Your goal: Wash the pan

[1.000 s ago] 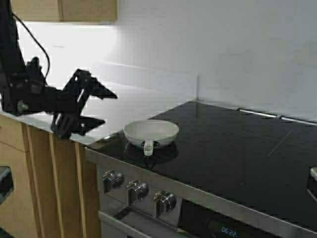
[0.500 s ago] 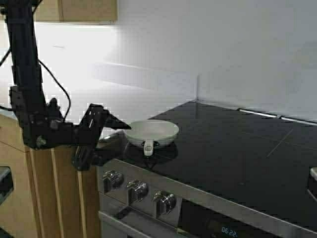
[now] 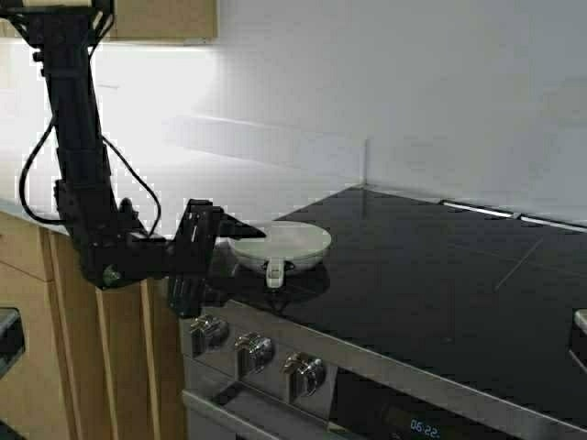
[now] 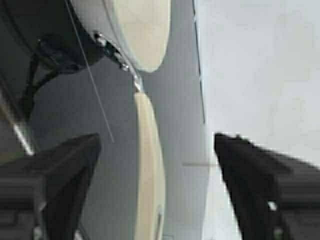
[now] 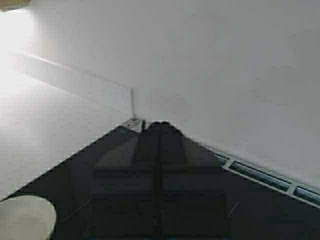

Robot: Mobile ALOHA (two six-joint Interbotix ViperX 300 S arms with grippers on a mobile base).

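Note:
The cream pan (image 3: 281, 241) sits at the front left corner of the black cooktop (image 3: 413, 275), its short handle (image 3: 274, 271) pointing at the front edge. My left gripper (image 3: 229, 264) is open just left of the pan, turned on its side, one finger up by the rim and one low at the stove's edge. In the left wrist view the handle (image 4: 148, 185) lies between the two open fingers (image 4: 55, 185), touching neither, with the pan bowl (image 4: 135, 30) beyond. My right gripper (image 5: 160, 125) is shut and empty, hovering over the cooktop; the pan's rim (image 5: 25, 217) shows in that view's corner.
A white counter (image 3: 211, 183) runs left of the stove to the white wall. Three knobs (image 3: 255, 350) line the stove front below the pan. Wooden cabinet fronts (image 3: 92, 348) stand under the counter, close behind my left arm.
My left arm has swung right and down from over the counter edge to the pan, its gripper staying open. The pan has not moved.

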